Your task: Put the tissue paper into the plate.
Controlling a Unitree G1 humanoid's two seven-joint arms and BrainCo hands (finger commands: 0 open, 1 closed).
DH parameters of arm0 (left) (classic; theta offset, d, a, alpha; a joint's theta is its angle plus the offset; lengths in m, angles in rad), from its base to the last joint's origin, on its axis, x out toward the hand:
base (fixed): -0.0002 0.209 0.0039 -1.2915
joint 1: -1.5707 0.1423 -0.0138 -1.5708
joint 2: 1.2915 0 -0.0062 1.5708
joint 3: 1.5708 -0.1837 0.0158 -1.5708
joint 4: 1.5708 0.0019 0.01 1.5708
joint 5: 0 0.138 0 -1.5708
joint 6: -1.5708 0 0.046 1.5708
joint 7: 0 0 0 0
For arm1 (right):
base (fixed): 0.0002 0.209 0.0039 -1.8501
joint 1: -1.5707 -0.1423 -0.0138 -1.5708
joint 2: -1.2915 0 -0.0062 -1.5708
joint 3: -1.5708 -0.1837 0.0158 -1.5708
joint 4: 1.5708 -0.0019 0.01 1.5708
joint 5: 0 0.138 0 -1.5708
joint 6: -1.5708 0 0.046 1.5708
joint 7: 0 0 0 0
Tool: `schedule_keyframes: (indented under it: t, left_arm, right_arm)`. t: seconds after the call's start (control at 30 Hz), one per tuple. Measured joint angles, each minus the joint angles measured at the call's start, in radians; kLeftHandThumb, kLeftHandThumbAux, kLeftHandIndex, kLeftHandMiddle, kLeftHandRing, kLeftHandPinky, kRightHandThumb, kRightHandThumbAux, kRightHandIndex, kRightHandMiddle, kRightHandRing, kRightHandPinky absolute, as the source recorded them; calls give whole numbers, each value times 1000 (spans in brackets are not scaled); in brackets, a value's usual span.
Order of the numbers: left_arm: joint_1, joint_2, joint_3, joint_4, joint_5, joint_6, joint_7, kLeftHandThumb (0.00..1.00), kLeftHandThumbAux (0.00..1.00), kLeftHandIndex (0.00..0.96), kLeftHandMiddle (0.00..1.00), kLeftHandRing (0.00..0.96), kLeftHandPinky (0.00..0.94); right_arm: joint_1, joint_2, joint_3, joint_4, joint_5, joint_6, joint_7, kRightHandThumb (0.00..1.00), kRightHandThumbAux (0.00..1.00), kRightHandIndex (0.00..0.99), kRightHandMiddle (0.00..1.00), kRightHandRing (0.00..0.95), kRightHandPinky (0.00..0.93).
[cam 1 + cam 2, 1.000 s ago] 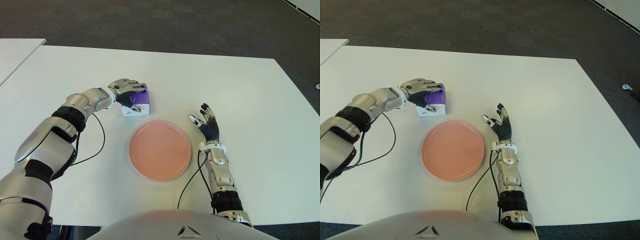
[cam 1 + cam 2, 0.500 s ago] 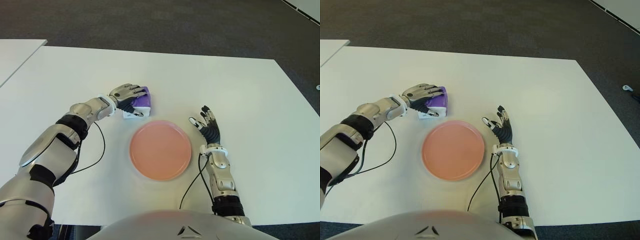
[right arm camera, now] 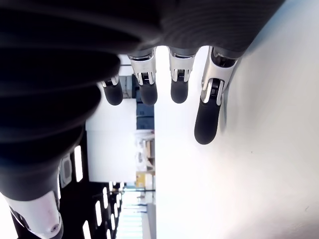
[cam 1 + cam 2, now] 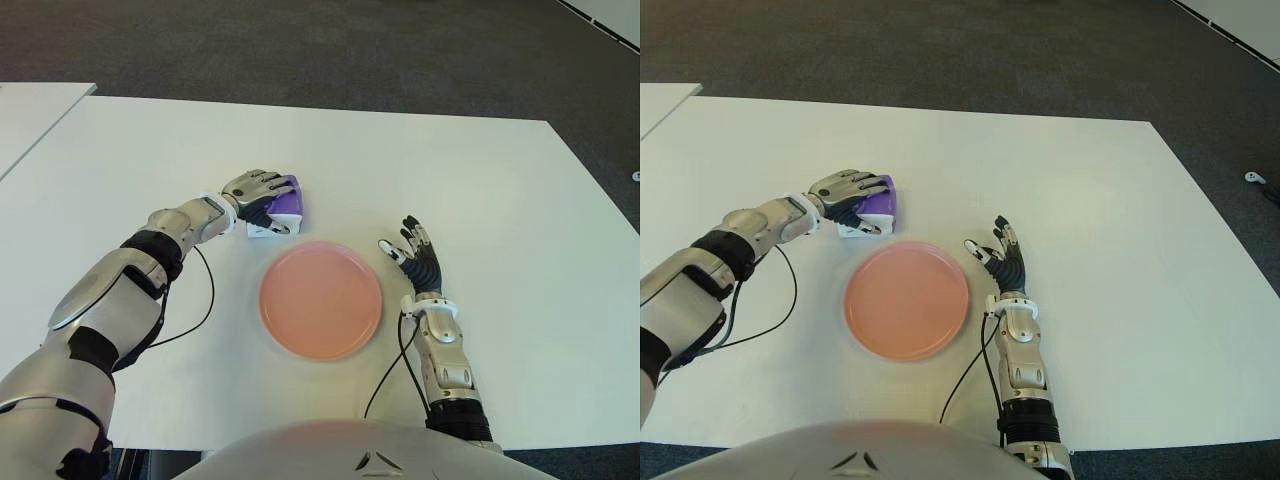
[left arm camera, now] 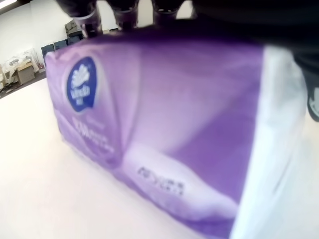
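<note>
The left robot hand is open at the tissue pack, which sits on the desk just beyond the plate. This looks like the grasp step; next it needs gripping and lifting over the plate. The right robot hand shows beside the plate, fingers spread, holding nothing.

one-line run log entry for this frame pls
left robot hand: open at tissue pack, on table | plate: empty | right robot hand: open, right of plate

Bright, even overhead light falls on the white desk, leaving only faint, soft shadows. Close up, the purple plastic-wrapped tissue pack is blurred; dark fingertips stand against glare.
</note>
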Motion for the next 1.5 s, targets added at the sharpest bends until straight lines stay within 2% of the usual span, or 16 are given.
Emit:
schedule_keyframes:
  t: [1.1,1.3,1.5]
  left_arm:
    - [-3,-4,-21,22,-45,1,20,0,299,0,0,0,0]
    - [-10,-4,-56,40,-29,9,74,0,311,0,0,0,0]
    - [-16,-15,-106,73,22,44,177,33,397,0,0,0,0]
  right_arm:
    - [18,1,-2,-22,4,7,7,87,691,21,69,49,62]
    - [22,2,-3,-26,4,7,7,83,682,23,72,50,58]
    - [30,4,-3,-34,4,7,7,83,678,25,75,53,56]
